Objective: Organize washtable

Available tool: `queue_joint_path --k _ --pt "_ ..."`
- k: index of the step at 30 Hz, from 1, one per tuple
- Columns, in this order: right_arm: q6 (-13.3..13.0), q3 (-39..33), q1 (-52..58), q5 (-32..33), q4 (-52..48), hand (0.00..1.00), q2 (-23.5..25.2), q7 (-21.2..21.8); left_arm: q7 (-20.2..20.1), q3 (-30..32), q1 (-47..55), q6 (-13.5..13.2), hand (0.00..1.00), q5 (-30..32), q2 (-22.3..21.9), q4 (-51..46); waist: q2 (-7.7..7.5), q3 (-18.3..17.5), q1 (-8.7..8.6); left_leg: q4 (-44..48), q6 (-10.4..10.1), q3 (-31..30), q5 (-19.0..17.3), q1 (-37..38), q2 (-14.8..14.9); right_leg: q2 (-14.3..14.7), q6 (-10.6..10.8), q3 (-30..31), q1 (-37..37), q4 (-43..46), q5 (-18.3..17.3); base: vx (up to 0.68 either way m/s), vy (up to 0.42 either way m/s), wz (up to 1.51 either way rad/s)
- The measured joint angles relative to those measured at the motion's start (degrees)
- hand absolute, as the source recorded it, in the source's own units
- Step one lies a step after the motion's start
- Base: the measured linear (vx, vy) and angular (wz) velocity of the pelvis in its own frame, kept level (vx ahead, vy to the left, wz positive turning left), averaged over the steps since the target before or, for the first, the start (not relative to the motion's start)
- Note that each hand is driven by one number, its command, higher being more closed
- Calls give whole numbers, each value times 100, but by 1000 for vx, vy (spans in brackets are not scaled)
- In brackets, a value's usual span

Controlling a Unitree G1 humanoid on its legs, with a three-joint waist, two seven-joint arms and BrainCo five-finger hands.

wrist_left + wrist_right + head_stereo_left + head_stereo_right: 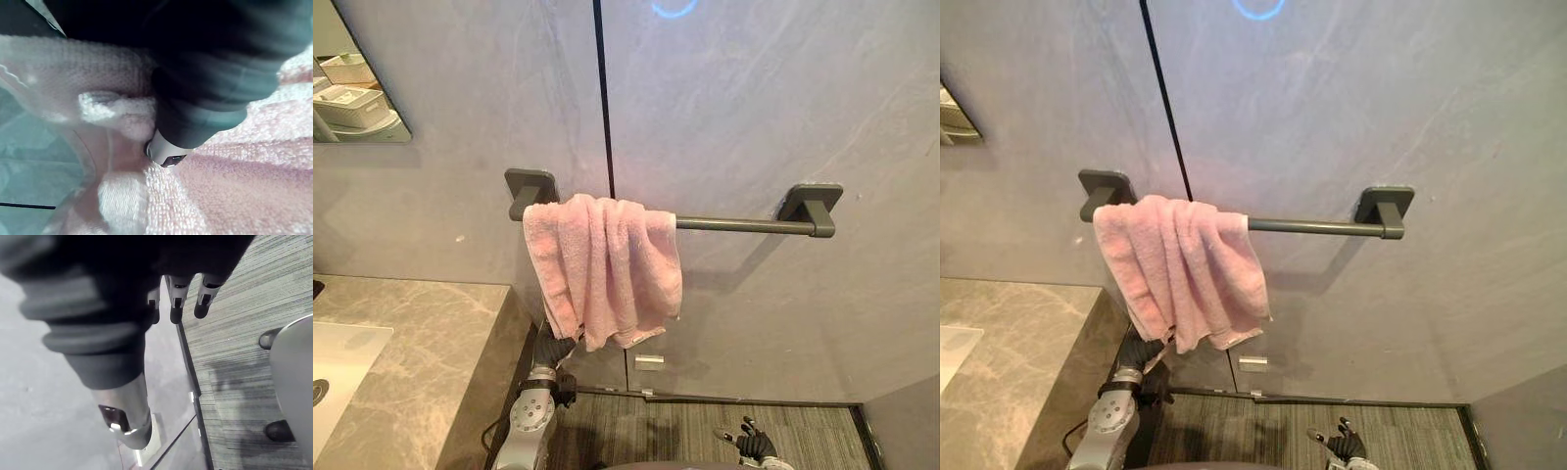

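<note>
A pink towel (607,264) hangs bunched over the left half of a dark grey towel bar (744,224) on the grey wall. My left hand (553,348) reaches up from below to the towel's lower left corner and goes in behind the cloth. In the left wrist view the pink terry cloth (234,196) lies right against that hand's dark cover (205,88). My right hand (751,446) hangs low over the floor, open and holding nothing; its fingers (176,303) point down, relaxed.
A marble counter (421,343) with a white sink (337,362) stands at the left, close to my left arm. A mirror (352,78) at the upper left reflects white baskets. The bar's right half is bare. Grey striped floor (685,431) lies below.
</note>
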Motion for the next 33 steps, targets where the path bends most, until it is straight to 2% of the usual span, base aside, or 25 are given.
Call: queue_joint_path --k 3,6,12,19,27,33 --pt "-11 163 112 -56 -674 0 0 -6 15 12 2 -4 100 -9 8 -31 9 36 -59 0 0 2 0 1 -4 -7 14 22 -17 0 9 -65 -10 -3" --pt "-43 385 348 -108 -1749 0 0 1 20 16 45 -5 100 -38 0 -191 12 95 -107 1 0 33 1 -18 -1 -3 17 74 -67 12 11 -40 -11 -8" --pt "-206 647 933 -106 -3699 0 51 165 23 -1 239 -17 100 -57 -145 -847 10 133 -110 62 67 55 -71 -13 -1 -2 20 208 -98 32 12 4 -23 -10" --pt "-398 912 1157 -110 -5116 0 105 326 24 -89 270 -34 100 -167 -235 -1301 -23 205 -108 331 81 112 -270 -53 -8 -25 54 317 -98 115 -15 -31 -8 -8" --pt "-582 1108 1149 -67 -5990 0 114 451 29 -102 266 -128 100 -300 -316 -1534 -30 220 -103 467 96 99 -337 -136 -9 -29 56 311 -115 112 -16 -5 -2 0" --pt "-612 1380 1061 170 -6057 0 0 509 35 -114 257 -130 100 -416 -408 -1536 -23 215 -109 623 94 77 -408 -212 -7 -31 56 304 -109 116 -15 -5 -3 0"
